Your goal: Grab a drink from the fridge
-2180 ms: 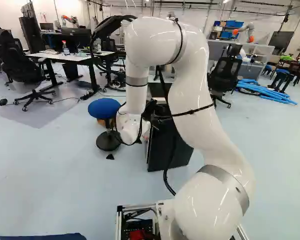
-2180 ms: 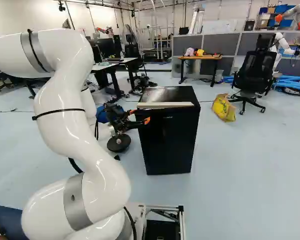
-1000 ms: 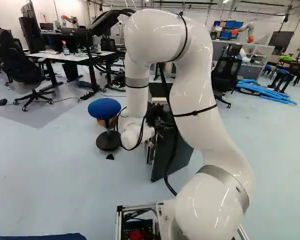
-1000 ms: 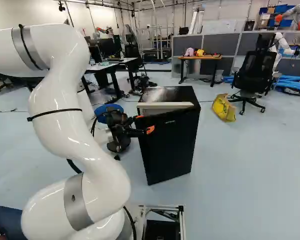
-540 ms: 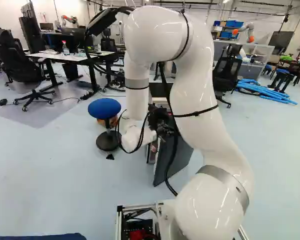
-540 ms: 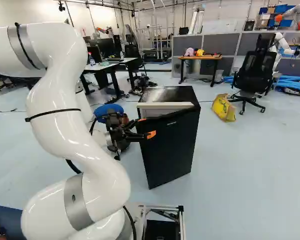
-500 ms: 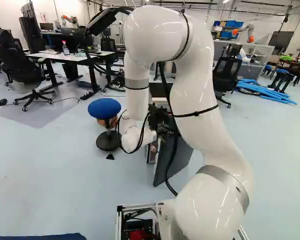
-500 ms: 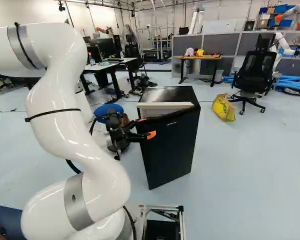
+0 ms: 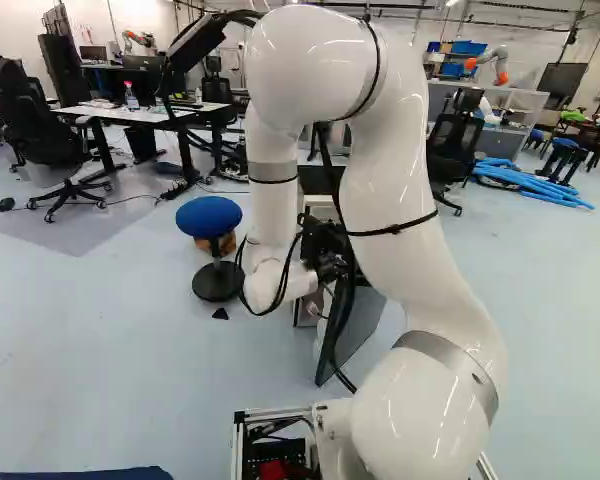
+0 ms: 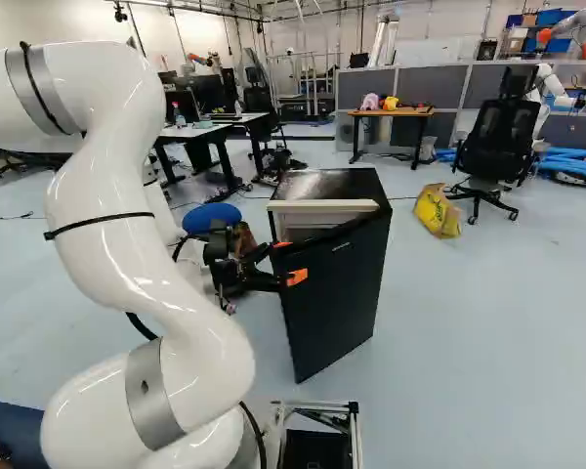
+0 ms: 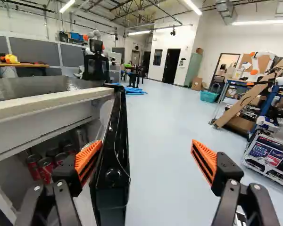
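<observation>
The black fridge [image 10: 317, 183] has its door [image 10: 337, 298] partly open, swung toward the base. My gripper [image 10: 289, 261] is at the door's free edge in the right base view. From the wrist, the gripper [image 11: 145, 159] stands wide open with the door's edge [image 11: 114, 160] between its fingers. One orange pad [image 11: 88, 159] is on the inner side, close beside the door; whether it touches is unclear. The other pad [image 11: 203, 159] stands well off the door's outer face. Several red cans [image 11: 45, 168] stand inside, partly hidden behind the inner finger.
A blue stool [image 9: 209, 217] stands left of the fridge in the left base view. Right of it in the right base view are a yellow bag [image 10: 437, 211] and a black chair [image 10: 495, 137]. Another robot [image 11: 260, 61] stands far off, near a loaded cart.
The fridge door has swung wider toward the base, and my gripper has moved along with its edge, fingers still apart. The base and the fridge body have stayed in place.
</observation>
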